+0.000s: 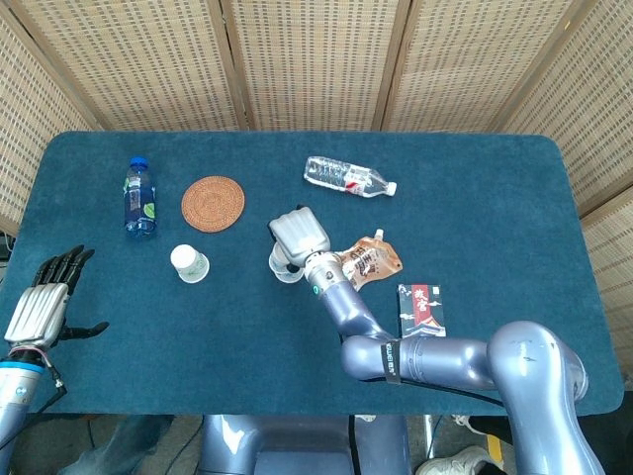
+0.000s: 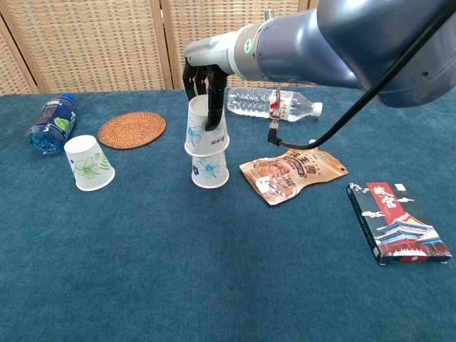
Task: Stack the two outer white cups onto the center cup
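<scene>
My right hand (image 2: 203, 80) (image 1: 300, 236) grips an upside-down white cup (image 2: 205, 128) with a blue flower print from above. That cup sits partly over the center cup (image 2: 210, 171), which stands upside down on the blue table. In the head view my hand hides most of both cups (image 1: 284, 265). A third white cup (image 2: 87, 163) (image 1: 188, 263) with a green print stands apart at the left. Over the table's near left corner, my left hand (image 1: 45, 302) hovers with fingers apart, holding nothing.
A woven coaster (image 2: 132, 130) and a blue-capped bottle (image 2: 52, 122) lie at the back left. A clear bottle (image 2: 274, 103) lies behind my right hand. A snack pouch (image 2: 292, 172) and a printed box (image 2: 396, 221) lie to the right of the cups.
</scene>
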Controlling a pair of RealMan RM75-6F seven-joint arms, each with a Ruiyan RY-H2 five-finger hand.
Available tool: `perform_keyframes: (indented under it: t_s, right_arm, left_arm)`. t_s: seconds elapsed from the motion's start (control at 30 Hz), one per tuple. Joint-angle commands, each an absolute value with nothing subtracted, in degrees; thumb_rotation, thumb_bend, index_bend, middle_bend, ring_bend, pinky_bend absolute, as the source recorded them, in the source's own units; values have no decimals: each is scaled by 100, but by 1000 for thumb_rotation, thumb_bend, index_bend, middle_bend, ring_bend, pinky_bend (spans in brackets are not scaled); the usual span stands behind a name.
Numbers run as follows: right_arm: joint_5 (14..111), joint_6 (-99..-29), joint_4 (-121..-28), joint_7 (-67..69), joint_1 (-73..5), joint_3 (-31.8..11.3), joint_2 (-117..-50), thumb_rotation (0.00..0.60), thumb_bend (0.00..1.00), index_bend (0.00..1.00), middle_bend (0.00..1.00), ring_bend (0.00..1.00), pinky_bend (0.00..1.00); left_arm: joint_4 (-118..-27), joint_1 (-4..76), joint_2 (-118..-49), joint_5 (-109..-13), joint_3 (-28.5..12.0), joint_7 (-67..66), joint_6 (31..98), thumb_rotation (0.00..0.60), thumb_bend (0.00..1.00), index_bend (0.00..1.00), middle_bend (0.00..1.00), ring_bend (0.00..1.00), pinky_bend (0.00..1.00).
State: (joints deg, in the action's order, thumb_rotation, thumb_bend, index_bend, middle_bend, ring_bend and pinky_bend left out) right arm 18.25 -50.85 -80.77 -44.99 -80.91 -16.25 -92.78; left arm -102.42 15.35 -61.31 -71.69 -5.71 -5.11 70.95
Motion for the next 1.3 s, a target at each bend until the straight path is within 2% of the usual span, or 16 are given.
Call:
perform_keyframes:
  t_s: [0.03,0.07,0.1,0.33,0.43,0.53,0.67,0.77,0.87,1.03,1.23,1.3]
  right_arm:
    - [1804,-5032,-8158,-4503,-8099,-1614,-9223,600,14,37,55,77,81]
    - [1862,-5048,-8187,-4443,-8083,-1643,-9210,600,0,0,1,12,21]
    - [1992,-5076,-8233,-4330,-8042,-1683,-9191,600,0,0,0,0,6]
    - [2346,-5274,-8657,-4143,-7831,-1661,-8863,600,0,0,0,0,0]
    - [2843,-5485,-9122,-4030,-7462,-1418,-8343,600,0,0,0,0,0]
    - [3997,-5735,-9283,-3508,-6890,-1084,-7913,600,0,8,0,0,0]
    - [5632,-6264,-8936,-2497,-6148,-660,-7658,600,0,94,53,0,0]
    - [6907,-6869,-8233,-1524,-5562,-216,-7574,600,0,113,80,0,0]
    - [7738,-7556,-7354,-542,-4831,281,-7532,600,0,116,84,0,0]
    - [7940,-8121,-7054,223,-3844,686,-7417,600,0,98,51,0,0]
    - [7871,-8347,-7682,396,-3159,868,-7117,600,0,85,38,0,0]
    - [7835,-8492,-7973,431,-2858,931,-7006,600,0,85,51,0,0]
  left_arm:
    - [-10237,1537,-6129,-7167,-573,-501,7094,600,0,0,0,0,0]
    - [-10232,1540,-6131,-7166,-574,-499,7092,600,0,0,0,0,0]
    - [-10228,1544,-6133,-7163,-572,-498,7083,600,0,0,0,0,0]
    - [-10215,1565,-6147,-7162,-562,-516,7050,600,0,0,0,0,0]
    - [-10208,1547,-6155,-7210,-559,-519,7115,600,0,0,0,0,0]
    - [-10149,1559,-6195,-7221,-549,-529,7098,600,0,0,0,0,0]
    - [-10017,1602,-6286,-7209,-556,-582,7060,600,0,0,0,0,0]
    - [-9884,1673,-6381,-7144,-588,-627,6974,600,0,0,0,0,0]
    - [-9666,1809,-6566,-7137,-639,-691,6858,600,0,0,0,0,0]
    - [-9045,2104,-6932,-7397,-727,-619,6691,600,0,0,0,0,0]
    - [-8469,2415,-7185,-7603,-825,-727,6561,600,0,0,0,0,0]
    - [-8212,2615,-7254,-7616,-827,-750,6266,600,3,0,0,0,0]
